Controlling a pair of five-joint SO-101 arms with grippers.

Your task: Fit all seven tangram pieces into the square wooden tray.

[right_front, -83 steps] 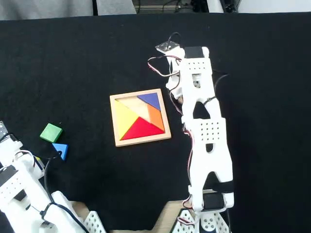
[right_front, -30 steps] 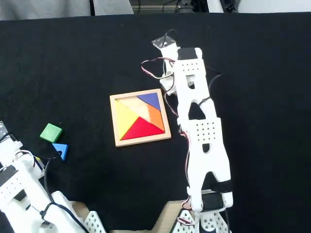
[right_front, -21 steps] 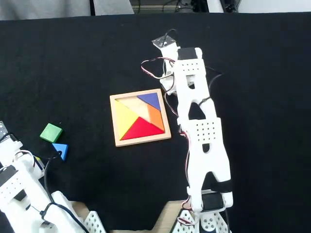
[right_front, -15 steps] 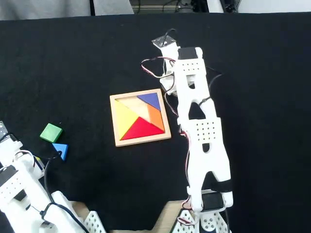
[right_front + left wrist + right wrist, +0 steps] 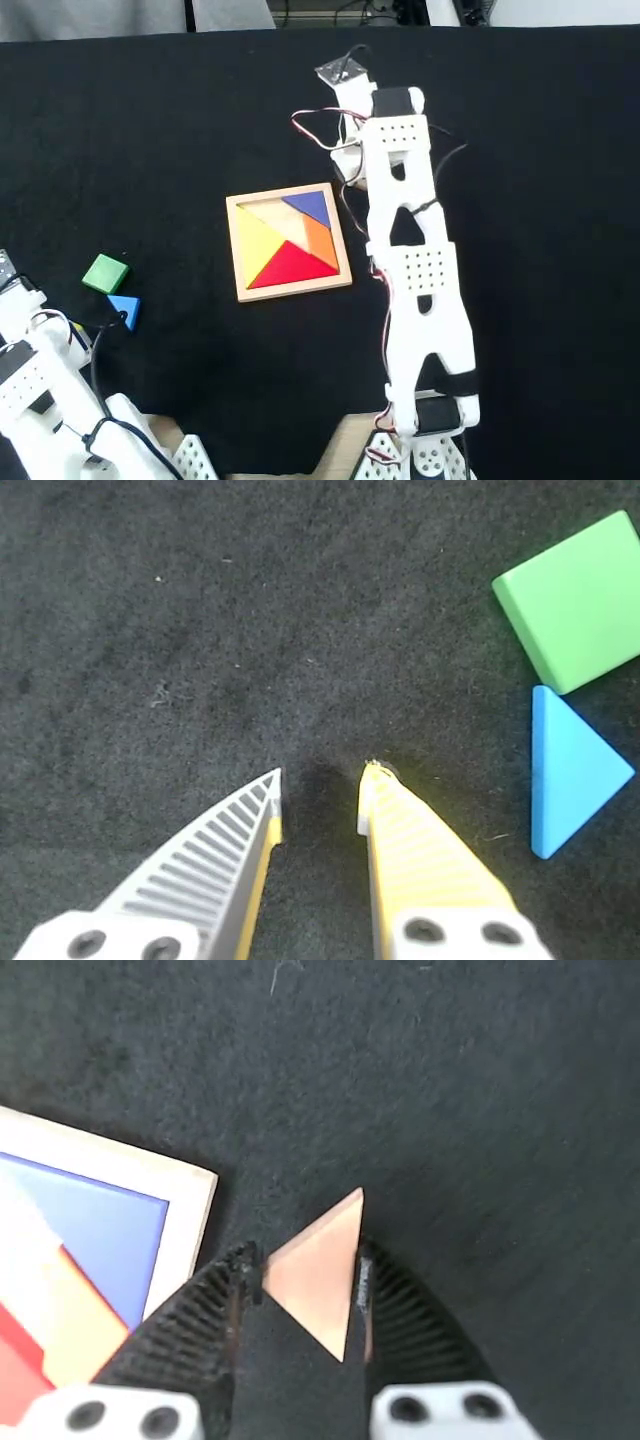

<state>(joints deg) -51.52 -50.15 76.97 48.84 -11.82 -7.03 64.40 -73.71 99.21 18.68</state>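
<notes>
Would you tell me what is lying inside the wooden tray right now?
The tray holds a yellow triangle, a red triangle, an orange piece and a blue triangle. The pale patch may be bare floor; the pieces hide the rest.

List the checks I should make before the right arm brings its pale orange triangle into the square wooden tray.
1. Grip: right gripper shut on the pale orange wooden triangle: ok.
2. Triangle apart from the square wooden tray rim: ok.
3. Free slot in the tray: cannot tell; its pale patch may be bare wood.
4. Left gripper open, beside the green square block and light blue triangle, far from the tray: ok.
5. All pieces inside: not ok; those two lie on the black cloth.
</notes>
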